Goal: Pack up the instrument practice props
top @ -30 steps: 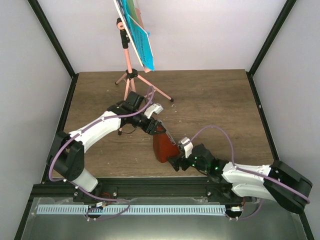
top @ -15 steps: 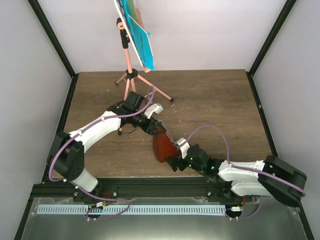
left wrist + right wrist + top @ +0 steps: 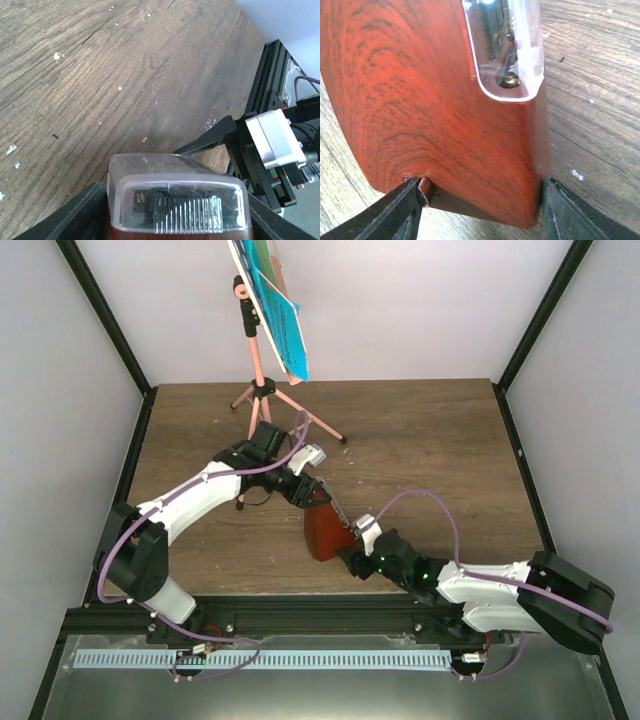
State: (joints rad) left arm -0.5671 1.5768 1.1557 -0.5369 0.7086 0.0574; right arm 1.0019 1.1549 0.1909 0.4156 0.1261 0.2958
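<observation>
Scuffed wood-grain desk (image 3: pixel 430 450), white walls (image 3: pixel 420 300), black corner posts (image 3: pixel 105 320). Left tool (image 3: pixel 314 494), half-open, clamps metronome (image 3: pixel 322 532) top; right tool (image 3: pixel 351 548) part-open round its base.

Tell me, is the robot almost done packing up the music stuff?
Not nearly. Nothing looks packed away yet. Right now both arms are busy with the metronome: the left gripper pinches its top and the right gripper is part-open round its base. The pink music stand is standing at the back with the sheet-music pages on it, so those are left to do.
</observation>
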